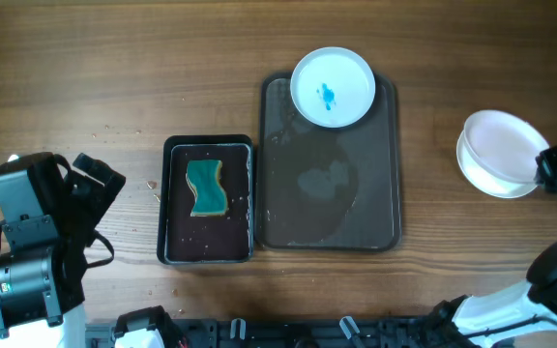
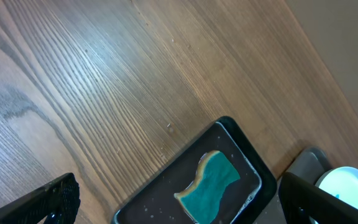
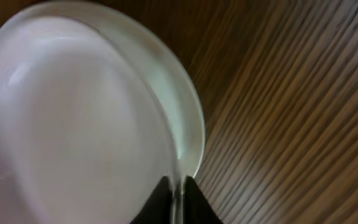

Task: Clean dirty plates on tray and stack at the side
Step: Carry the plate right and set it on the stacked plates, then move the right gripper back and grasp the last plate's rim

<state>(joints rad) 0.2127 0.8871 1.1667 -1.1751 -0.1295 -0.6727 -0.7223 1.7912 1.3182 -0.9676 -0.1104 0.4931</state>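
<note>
One dirty plate (image 1: 332, 87), white with a blue smear at its centre, sits at the 12 o'clock end of the dark tray (image 1: 329, 208) in the middle of the wooden table (image 1: 114, 68). The rest of the tray shows only wet marks.

At the tray's 3 o'clock, apart from it, one plate is held tilted above another on the table, both white and unmarked. The right gripper (image 1: 544, 164) reaches them from their 4 o'clock side. The right wrist view shows its two dark fingers (image 3: 194, 199) pinched together on the thin rim. They hold only the upper plate.

Just beside the tray, at its 9 o'clock, lies a smaller black sponge tray (image 1: 175, 232) holding a teal sponge (image 1: 206, 187).

At the table's 8 o'clock the left arm stands folded, with the left gripper (image 1: 104, 174) angled toward 2 o'clock. Its fingers (image 2: 55, 199) are spread wide and hold nothing, well apart from the sponge.
</note>
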